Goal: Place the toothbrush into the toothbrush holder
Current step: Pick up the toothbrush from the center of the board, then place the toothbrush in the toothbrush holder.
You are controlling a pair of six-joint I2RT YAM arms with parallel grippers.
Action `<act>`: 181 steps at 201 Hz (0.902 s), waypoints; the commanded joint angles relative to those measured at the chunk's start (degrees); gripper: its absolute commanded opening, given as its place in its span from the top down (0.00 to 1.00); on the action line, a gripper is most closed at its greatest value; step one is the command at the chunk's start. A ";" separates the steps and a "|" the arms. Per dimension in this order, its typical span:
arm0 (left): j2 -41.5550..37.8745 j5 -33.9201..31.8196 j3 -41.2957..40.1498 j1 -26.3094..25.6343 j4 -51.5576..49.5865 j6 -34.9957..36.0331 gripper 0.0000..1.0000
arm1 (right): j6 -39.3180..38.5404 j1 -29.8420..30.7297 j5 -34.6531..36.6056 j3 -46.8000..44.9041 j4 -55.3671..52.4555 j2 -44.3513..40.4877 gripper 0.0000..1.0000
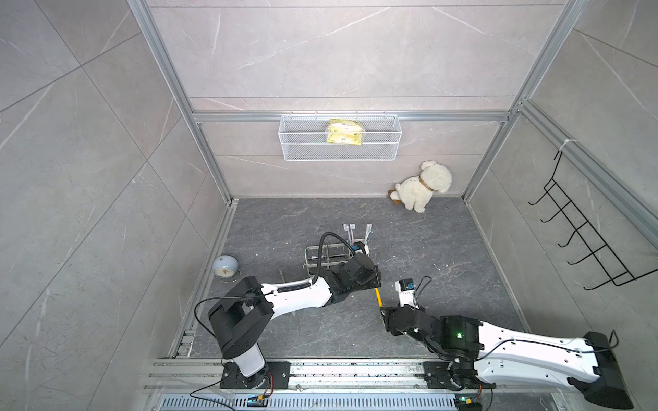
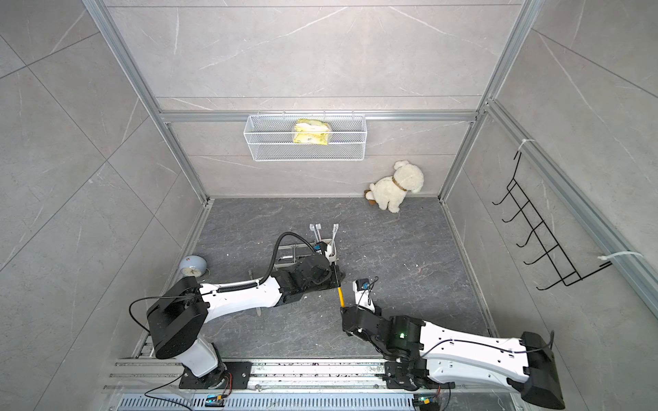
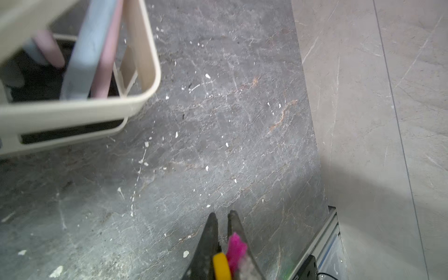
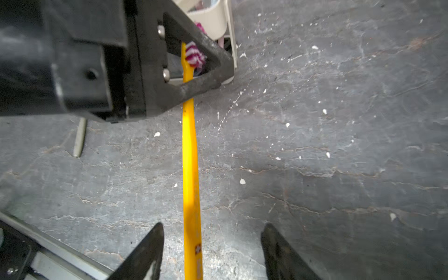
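At 9 o'clock on the dark floor (image 1: 445,249) you have a small blue alarm clock (image 1: 225,270). Moving right, your left gripper (image 3: 223,215) is clenched on the yellow toothbrush (image 4: 191,157), pinching its neck just beside the pink-and-white bristles, as both wrist views show. The toothbrush holder (image 1: 309,261) stands at about 11 o'clock from that gripper, partly hidden under the arm in both top views. Other brushes (image 1: 350,231) lean in its end compartment, and the left wrist view shows blue and pink handles inside its cream rim (image 3: 97,106).

The toothbrush is outside the holder and off the floor, with its handle running toward 5 o'clock to your right gripper (image 4: 213,225). That gripper is released: its jaws stand wide on either side of the handle's end, with a gap on each side.

At 1 o'clock, against the back wall, sits a white plush dog (image 1: 423,186). At 3 o'clock a black hook rack (image 1: 584,231) hangs on the side wall.
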 commanded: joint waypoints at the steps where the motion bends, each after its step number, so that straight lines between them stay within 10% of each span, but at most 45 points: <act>1: -4.78 -3.80 7.34 3.56 -5.19 10.50 1.00 | 1.83 -0.19 2.76 -1.00 -5.29 -5.32 0.33; 35: -4.73 -13.89 17.79 6.95 -7.73 28.10 1.00 | 2.29 -0.38 3.60 -2.88 -6.72 -9.39 0.32; 86: 2.55 -19.24 18.92 7.07 19.09 54.40 1.00 | 4.74 -0.59 6.56 -5.21 -6.06 -7.47 0.32; 181: 10.49 -19.04 15.76 9.62 32.47 54.58 1.00 | 3.88 -3.53 7.19 -6.52 -5.56 -5.48 0.31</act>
